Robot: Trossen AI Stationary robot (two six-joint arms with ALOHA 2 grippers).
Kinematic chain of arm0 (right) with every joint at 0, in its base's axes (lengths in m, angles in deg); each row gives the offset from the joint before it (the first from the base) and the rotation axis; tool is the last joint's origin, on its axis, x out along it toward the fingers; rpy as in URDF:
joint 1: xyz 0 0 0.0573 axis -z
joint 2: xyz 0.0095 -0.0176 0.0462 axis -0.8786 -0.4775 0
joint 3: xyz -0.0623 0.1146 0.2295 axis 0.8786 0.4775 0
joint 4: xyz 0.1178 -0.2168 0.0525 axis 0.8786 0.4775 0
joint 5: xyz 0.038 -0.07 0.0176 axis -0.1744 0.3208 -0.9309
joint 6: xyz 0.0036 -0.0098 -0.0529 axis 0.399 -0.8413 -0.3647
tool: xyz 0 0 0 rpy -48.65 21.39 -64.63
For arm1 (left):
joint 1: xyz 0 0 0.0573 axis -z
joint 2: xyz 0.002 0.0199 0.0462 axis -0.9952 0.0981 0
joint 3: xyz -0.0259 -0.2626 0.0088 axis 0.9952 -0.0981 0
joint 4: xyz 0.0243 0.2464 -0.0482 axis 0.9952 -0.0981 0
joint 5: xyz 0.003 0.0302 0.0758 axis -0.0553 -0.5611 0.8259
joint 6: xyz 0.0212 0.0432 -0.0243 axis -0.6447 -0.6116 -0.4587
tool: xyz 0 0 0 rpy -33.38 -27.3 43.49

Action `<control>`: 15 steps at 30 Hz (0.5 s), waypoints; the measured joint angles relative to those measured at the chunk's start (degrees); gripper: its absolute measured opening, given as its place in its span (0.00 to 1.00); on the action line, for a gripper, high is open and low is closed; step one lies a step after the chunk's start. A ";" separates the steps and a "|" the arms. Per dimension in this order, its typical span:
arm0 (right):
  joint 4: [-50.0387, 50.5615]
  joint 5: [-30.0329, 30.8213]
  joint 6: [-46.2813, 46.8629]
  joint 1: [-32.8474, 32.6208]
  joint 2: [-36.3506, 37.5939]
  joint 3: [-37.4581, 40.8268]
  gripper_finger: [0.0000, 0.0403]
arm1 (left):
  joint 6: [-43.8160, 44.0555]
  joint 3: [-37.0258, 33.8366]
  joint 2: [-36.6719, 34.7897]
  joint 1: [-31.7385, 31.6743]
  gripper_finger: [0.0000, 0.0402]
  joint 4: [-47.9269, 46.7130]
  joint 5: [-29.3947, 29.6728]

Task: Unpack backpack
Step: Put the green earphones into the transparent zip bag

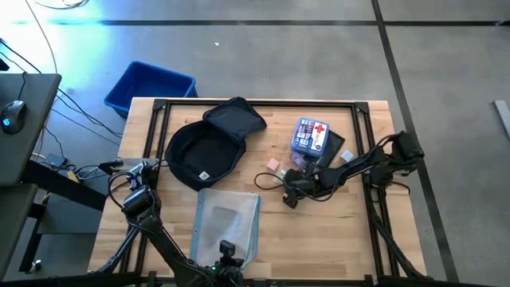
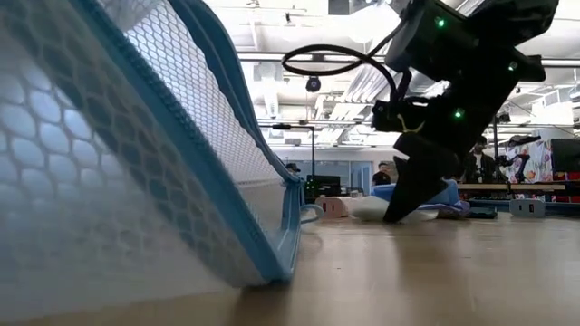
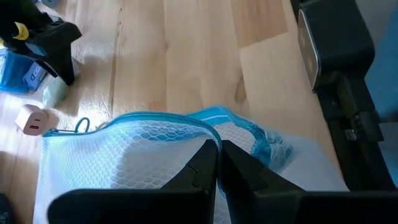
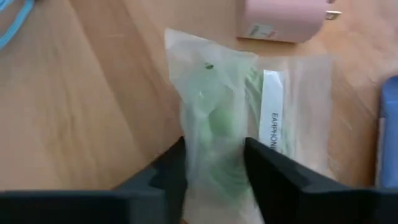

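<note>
We see the dark navy fabric backpack [image 1: 205, 151] lying open at the table's back left, right gripper [image 4: 214, 163] straddling a clear packet of green earphones [image 4: 233, 124], left gripper [image 3: 218, 167] pinched closed over a blue-edged mesh pouch [image 3: 137, 155]

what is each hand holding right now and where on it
Right hand straddles the middle of a clear earphone packet. Left hand is shut over the mesh pouch; grip unclear.

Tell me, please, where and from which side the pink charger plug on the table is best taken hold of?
Grip the pink charger plug across its two flat sides, coming straight down from above. It lies flat on the table, prongs pointing sideways, so its smooth body is the easy part. The earphone bag lies right beside it, between the right tool's open fingers, so approach from the plug's far side.
</note>
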 joint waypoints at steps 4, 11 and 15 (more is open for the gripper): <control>5.52 -0.66 -3.18 -2.71 0.45 -4.27 0.05 | -0.13 0.00 0.00 -0.04 0.00 -0.01 0.40; 2.21 -12.86 -9.78 -12.75 -0.25 -12.84 0.04 | -4.11 0.26 -0.01 1.06 0.00 0.37 11.11; -0.97 -11.55 -15.90 -16.49 -2.92 -18.34 0.01 | -6.50 0.33 -0.07 1.37 0.00 1.05 13.49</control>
